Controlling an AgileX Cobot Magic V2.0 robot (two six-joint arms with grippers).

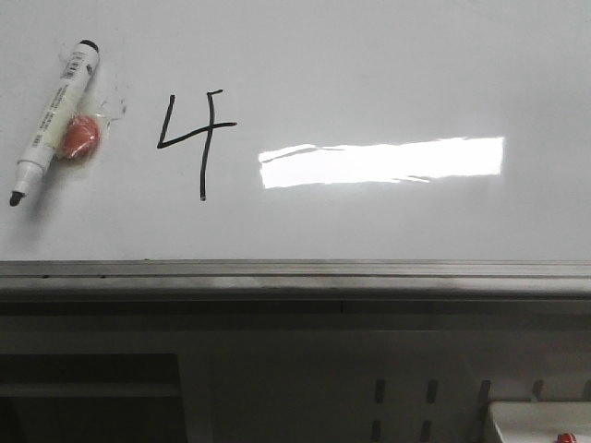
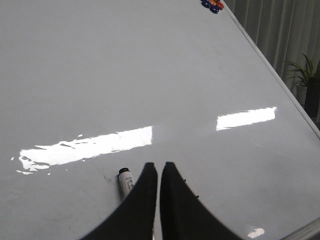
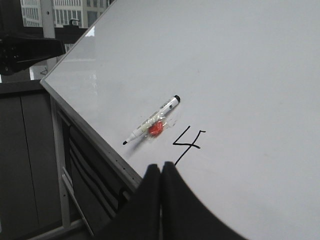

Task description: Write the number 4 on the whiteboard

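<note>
The whiteboard (image 1: 388, 65) is glossy white with a grey metal edge rail and a bright white rectangular reflection, and the number 4 (image 1: 196, 138) on it is thin black line. The marker (image 1: 54, 120) is white with a black cap end and black tip, beside an orange-red blob (image 1: 81, 137). Both grippers' fingers (image 3: 150, 200) are black.

- Overhead light is bouncing off the glossy whiteboard (image 1: 369, 74) as a blown-out rectangular glare patch (image 1: 381, 162) in the front view; two such patches are showing in the left wrist view.
- Marker (image 1: 54, 120) is casting a soft shadow.
- The number 4 (image 1: 196, 140) is reading sharp.
- Both wrist views are showing near-black, detail-less grippers.
- Area below the board rail (image 1: 295, 274) is sitting dim and slightly soft.
</note>
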